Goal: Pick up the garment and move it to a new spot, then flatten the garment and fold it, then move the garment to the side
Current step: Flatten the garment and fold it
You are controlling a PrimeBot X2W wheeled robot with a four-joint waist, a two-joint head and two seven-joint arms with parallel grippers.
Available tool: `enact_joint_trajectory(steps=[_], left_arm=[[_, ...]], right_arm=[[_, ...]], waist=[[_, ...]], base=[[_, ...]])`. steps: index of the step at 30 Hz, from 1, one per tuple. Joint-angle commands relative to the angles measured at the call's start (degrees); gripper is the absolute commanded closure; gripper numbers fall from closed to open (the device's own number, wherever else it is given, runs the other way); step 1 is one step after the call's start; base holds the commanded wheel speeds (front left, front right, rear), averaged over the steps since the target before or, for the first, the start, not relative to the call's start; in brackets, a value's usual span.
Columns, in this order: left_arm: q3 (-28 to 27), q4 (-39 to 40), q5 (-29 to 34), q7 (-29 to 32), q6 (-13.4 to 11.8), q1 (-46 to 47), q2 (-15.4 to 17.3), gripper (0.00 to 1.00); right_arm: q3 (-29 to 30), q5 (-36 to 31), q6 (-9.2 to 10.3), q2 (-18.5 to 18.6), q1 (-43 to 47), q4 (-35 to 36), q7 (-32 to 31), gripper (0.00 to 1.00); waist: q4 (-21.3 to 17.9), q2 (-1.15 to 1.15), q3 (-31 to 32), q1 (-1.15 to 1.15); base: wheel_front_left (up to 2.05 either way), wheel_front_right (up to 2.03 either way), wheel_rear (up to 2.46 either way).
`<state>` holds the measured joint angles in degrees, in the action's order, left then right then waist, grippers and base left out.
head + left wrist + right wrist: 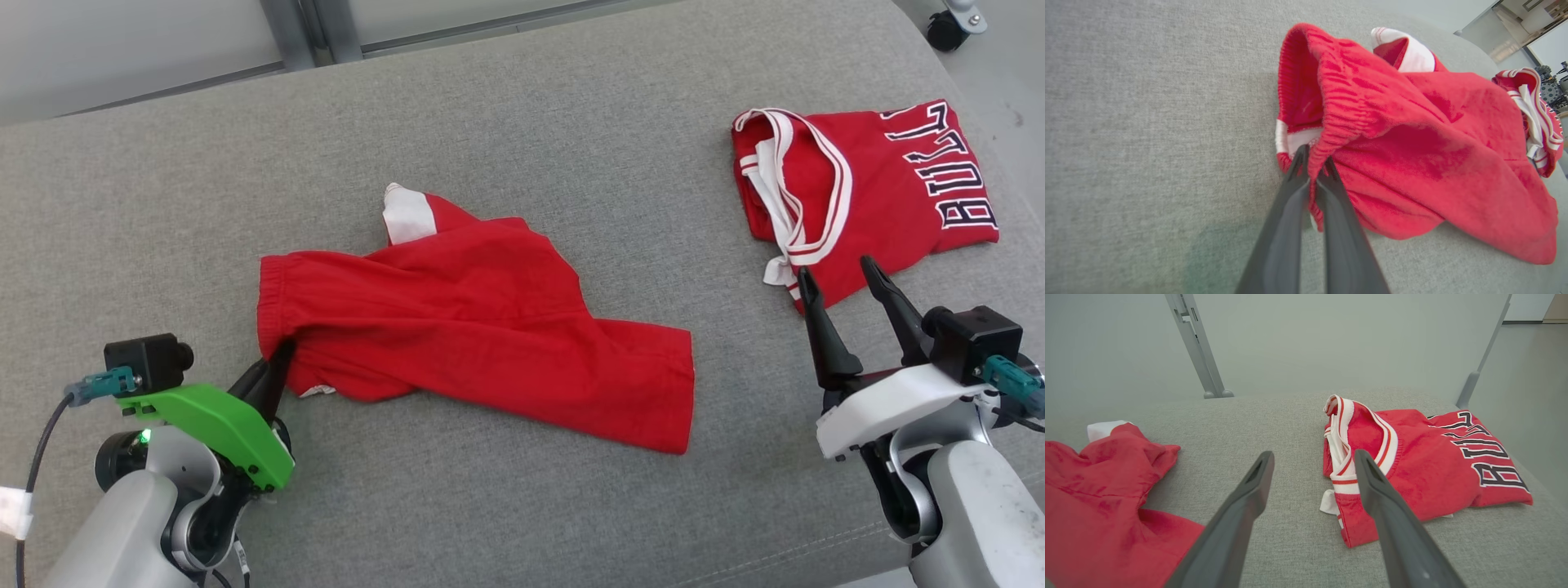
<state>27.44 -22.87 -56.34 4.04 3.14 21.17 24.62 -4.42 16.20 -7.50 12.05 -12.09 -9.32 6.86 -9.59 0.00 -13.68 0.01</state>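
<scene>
Shorts: red shorts [473, 327] [1412, 163] [1094, 506] lie crumpled near the middle of the surface, towards its left half, one leg stretching out towards the right.
Waistband: the gathered waistband [273, 302] [1327, 102] is at the shorts' left end. In the left wrist view it stands up off the surface as an open loop.
White patch: a white patch [404, 212] [1414, 57] [1102, 429] sticks up at the shorts' far edge.
Left gripper: the left gripper [282, 351] [1314, 157] is at the near left corner of the shorts. Its fingers [1286, 228] are pinched together on the waistband, with red cloth between the tips.
Right gripper: the right gripper [834, 269] [1314, 455] is well apart from the shorts. Its fingers [820, 327] are spread wide and hold nothing, with the tips just at the near edge of the jersey.
Jersey: a folded red jersey [882, 188] [1539, 118] [1433, 469] with white trim lies on the right, apart from the shorts. Its dark lettering [951, 163] reads "BULL".
Surface: a grey woven padded surface [522, 122] [1147, 122] [1282, 416] carries both garments.
Beyond: a black caster [947, 28] stands on the floor past the far right corner, and a grey metal post [1196, 347] rises behind the far edge.
</scene>
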Motion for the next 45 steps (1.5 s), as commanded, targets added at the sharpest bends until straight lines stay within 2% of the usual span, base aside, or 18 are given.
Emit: enact_joint_trajectory(steps=[1,2,3,7,10,15,19,22,27,36,42,45], left_arm=[[0.11,-0.88,0.38,-0.31,0.57,0.94,0.37,1.0],[0.35,-1.21,0.66,-0.69,0.81,0.96,0.16,0.61],[0.62,-1.38,0.8,-1.24,1.07,0.79,-0.21,0.0],[1.67,-0.47,2.47,-4.0,1.53,-1.67,-0.14,0.0],[2.18,1.81,4.58,-6.53,0.57,-3.68,0.71,0.0],[1.65,7.73,9.95,-13.34,-3.95,-7.2,2.79,0.0],[-0.91,12.07,13.13,-18.06,-7.96,-10.21,2.15,0.0],[-3.19,14.72,15.4,-19.07,-10.11,-12.68,0.82,0.0],[-4.84,17.07,18.18,-19.24,-9.82,-14.74,-1.01,0.0],[-7.02,16.88,20.63,-19.27,-8.6,-16.28,-2.98,0.0],[-7.61,16.14,21.64,-19.23,-7.58,-15.35,-3.88,0.0],[-7.85,15.68,21.87,-19.22,-7.19,-14.9,-4.18,0.0]], right_arm=[[0.01,0.05,0.02,0.03,-0.48,-0.37,0.2,0.0],[-0.15,-0.02,0.02,-0.01,-0.42,-0.54,0.13,0.0],[-0.26,0.02,0.02,-0.02,-0.33,-0.74,0.2,0.0],[-0.78,0.34,0.02,0.08,0.28,-1.29,0.36,0.0],[-0.94,0.55,0.02,0.28,1.07,-1.62,0.16,0.0],[-0.94,0.83,0.02,0.45,2.3,-1.83,-0.08,0.0],[-1.43,1.12,0.02,0.4,3.6,-2.24,-0.49,0.0],[-1.73,1.27,0.02,0.31,4.34,-2.19,-0.69,0.0],[-2.55,1.8,0.02,0.82,4.83,-1.95,-2.16,0.0],[-8.39,9.26,0.01,4.21,8.42,-1.17,-17.38,0.0],[-10.95,13.88,0.01,4.54,9.83,0.17,-24.04,0.0],[-11.14,14.28,0.01,4.48,9.58,0.75,-25.2,0.0]], waist=[[0.48,0.0,0.54,-0.01],[0.72,0.0,0.88,-0.01],[1.1,0.0,1.51,-0.01],[2.77,0.0,3.81,-0.01],[4.28,0.0,5.17,-0.01],[7.13,0.0,6.69,-0.01],[8.79,0.0,7.82,-0.01],[9.54,0.0,8.25,-0.01],[10.05,0.0,8.56,-0.01],[9.93,0.0,8.21,-0.01],[10.08,0.0,6.98,-0.01],[10.29,0.0,6.52,-0.01]], base=[[0.0,0.0,0.0],[0.0,0.0,0.0],[0.0,0.0,0.0],[0.0,0.0,0.0],[0.0,0.0,0.0],[0.0,0.0,0.0],[0.0,0.0,0.0],[0.0,0.0,0.0],[0.0,0.0,0.0],[0.0,0.0,0.0],[0.0,0.0,0.0],[0.0,0.0,0.0]])
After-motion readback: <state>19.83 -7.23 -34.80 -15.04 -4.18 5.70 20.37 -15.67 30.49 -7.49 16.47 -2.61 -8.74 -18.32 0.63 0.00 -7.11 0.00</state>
